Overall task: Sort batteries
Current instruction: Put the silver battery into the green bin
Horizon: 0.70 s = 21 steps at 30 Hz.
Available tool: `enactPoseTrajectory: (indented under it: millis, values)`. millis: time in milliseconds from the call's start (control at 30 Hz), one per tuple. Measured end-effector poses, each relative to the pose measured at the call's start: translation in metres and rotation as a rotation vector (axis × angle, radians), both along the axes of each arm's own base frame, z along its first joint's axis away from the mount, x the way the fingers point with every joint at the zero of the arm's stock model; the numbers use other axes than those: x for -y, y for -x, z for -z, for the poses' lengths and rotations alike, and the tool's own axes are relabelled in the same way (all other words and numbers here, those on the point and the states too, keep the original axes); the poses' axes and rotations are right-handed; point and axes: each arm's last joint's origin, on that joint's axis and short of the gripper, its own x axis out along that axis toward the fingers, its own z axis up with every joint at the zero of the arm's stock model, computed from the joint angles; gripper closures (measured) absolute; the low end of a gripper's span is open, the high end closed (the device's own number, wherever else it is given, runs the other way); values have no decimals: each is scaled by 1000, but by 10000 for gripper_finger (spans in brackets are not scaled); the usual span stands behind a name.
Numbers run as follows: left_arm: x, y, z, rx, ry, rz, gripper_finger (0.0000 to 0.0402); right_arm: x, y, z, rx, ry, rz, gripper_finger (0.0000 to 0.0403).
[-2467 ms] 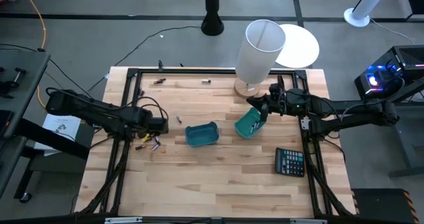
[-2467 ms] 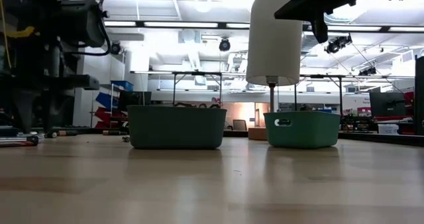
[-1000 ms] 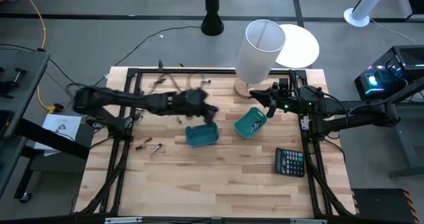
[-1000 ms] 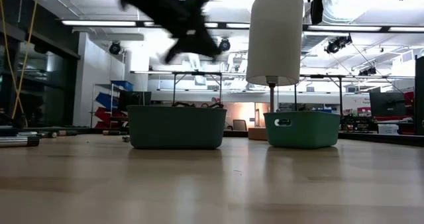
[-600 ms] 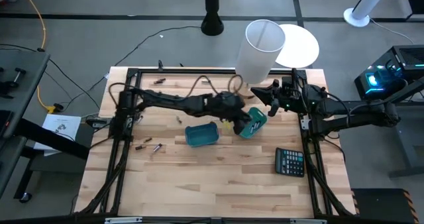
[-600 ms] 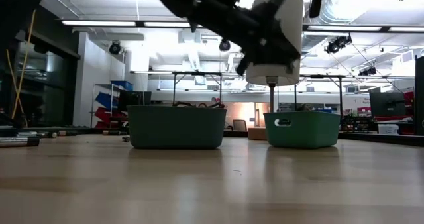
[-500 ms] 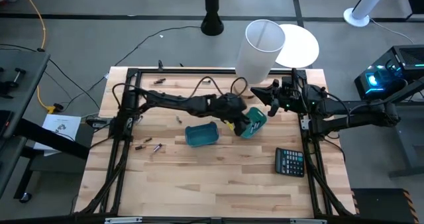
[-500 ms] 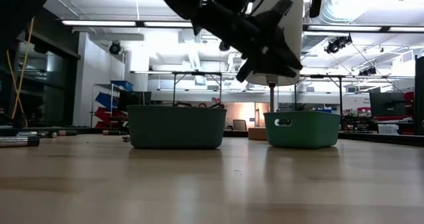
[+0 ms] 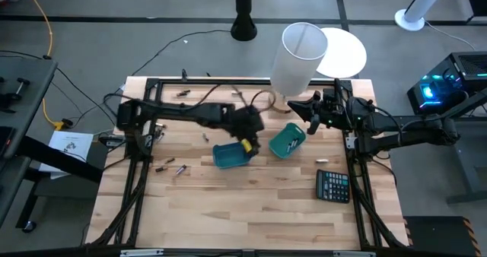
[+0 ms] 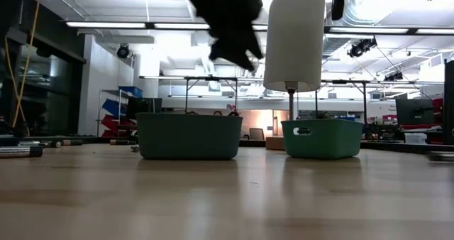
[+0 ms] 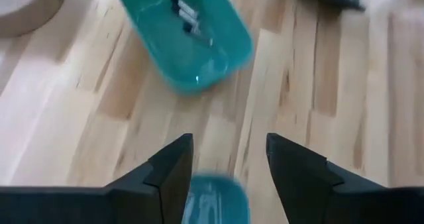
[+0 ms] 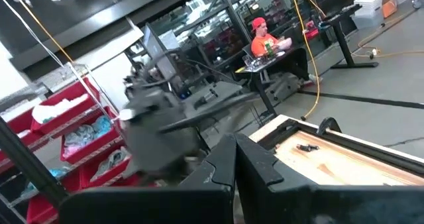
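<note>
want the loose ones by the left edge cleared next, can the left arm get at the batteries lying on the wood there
Probably yes. The left claw is open and empty above the nearer teal bin, and the loose batteries lie on bare table on its own side, with nothing between.

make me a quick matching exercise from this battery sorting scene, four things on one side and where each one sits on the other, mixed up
Things:
1. calculator
2. left gripper
3. right gripper
4. white lamp

Places:
A. above the left teal bin
B. far edge of the table, behind the right teal bin
C. near right part of the table
D. beside the lamp's base

Pairs: 1-C, 2-A, 3-D, 4-B
</note>
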Motion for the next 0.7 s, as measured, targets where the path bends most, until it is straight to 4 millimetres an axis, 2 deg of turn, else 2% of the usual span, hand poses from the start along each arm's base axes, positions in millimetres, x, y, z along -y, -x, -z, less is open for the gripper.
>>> enactPoseTrajectory:
  millis: [100, 200, 367, 500, 600, 700]
  values:
    - [17, 26, -3, 25, -34, -50, 216, 0, 0, 3, -25, -9, -1, 403]
    - [30, 54, 2, 56, -24, -135, 216, -3, 2, 12, -108, -108, -39, 403]
    - [39, 93, 21, 55, 42, -267, 216, -19, 14, 50, -506, -330, -217, 403]
    - [37, 112, 30, 58, 76, -346, 216, -40, 32, 77, -850, -518, -326, 403]
    - [33, 119, 28, 80, 65, -372, 216, -53, 49, 94, -1138, -631, -300, 403]
    - [30, 120, 26, 103, 52, -370, 216, -59, 60, 106, -1329, -682, -195, 403]
